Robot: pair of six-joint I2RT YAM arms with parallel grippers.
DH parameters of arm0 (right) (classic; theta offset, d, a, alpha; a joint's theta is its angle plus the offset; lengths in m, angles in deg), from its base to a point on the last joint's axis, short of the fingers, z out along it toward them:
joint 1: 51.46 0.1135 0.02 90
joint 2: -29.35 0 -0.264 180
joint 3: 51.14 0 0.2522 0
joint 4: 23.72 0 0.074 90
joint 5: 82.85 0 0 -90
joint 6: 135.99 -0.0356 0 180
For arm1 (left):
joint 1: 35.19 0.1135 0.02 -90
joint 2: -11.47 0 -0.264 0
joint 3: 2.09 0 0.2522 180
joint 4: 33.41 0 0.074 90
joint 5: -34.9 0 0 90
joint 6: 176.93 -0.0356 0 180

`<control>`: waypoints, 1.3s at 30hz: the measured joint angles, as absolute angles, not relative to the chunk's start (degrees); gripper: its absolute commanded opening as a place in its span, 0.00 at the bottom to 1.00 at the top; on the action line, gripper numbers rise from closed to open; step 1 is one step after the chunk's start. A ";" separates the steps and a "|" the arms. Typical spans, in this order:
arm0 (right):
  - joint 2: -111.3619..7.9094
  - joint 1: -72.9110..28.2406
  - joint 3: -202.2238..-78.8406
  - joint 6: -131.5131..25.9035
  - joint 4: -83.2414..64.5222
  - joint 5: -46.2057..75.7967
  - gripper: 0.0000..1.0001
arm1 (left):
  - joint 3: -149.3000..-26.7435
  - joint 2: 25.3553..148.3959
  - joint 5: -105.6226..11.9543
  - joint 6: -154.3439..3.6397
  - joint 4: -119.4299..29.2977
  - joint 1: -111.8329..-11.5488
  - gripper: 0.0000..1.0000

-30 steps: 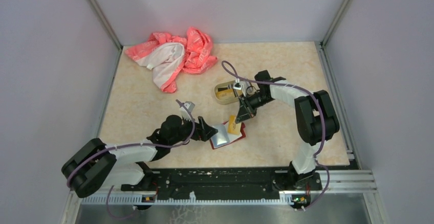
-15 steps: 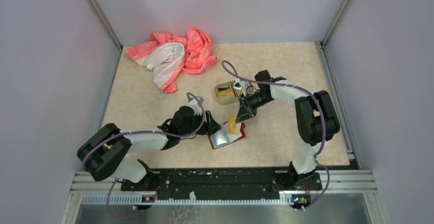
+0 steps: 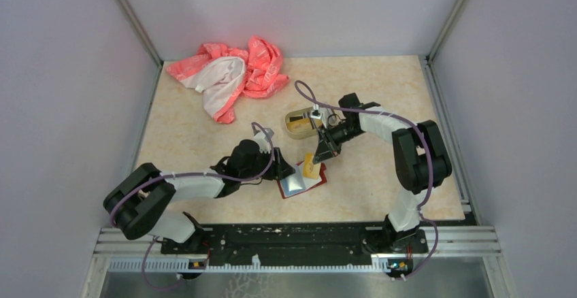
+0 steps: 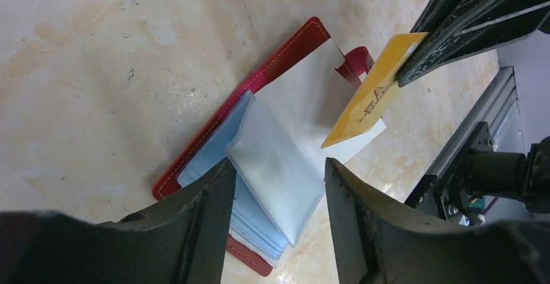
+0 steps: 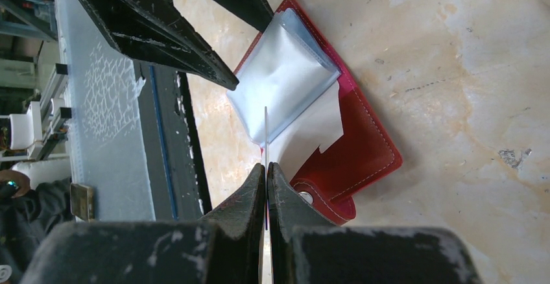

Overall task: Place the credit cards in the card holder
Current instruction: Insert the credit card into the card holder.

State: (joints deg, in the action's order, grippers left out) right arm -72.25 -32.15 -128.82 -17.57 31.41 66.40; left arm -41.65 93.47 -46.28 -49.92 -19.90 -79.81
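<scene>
Right claw point(image 5: 266, 167) clenched on yellow card point(image 4: 373, 96); card edge-on, long axis pointing down at open wallet point(image 4: 285, 60) on table; plastic sleeves point(image 5: 285, 83) just ahead of card tip; left claw point(image 4: 277, 167) nearer, jaws apart astride sleeves, gripping nothing I see.

Marbled beige surface point(image 3: 381, 87): a crumpled pink-and-white cloth point(image 3: 231, 77) at the far left, a small tin point(image 3: 298, 124) near the middle, a red wallet point(image 3: 296, 184) lying open closer in.
</scene>
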 measured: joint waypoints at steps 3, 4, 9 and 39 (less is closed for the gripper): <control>-72.23 -32.15 -128.82 -17.54 31.43 66.40 0.00 | -41.65 93.20 -44.79 -49.22 -19.38 -79.81 0.54; -72.16 -32.15 -128.82 -17.54 31.45 66.38 0.00 | -41.65 93.03 -44.33 -49.00 -19.18 -79.81 0.54; -71.37 -32.24 -128.82 -17.52 31.50 66.35 0.00 | -41.65 91.50 -42.19 -48.26 -18.22 -79.81 0.54; -62.78 -38.91 -128.29 -22.81 25.18 68.58 0.00 | -46.42 117.99 -23.52 -35.91 17.43 -80.49 0.59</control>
State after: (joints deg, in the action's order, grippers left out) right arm -62.78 -38.91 -128.29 -22.81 25.18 68.58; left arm -46.42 117.99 -23.52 -35.91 17.43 -80.49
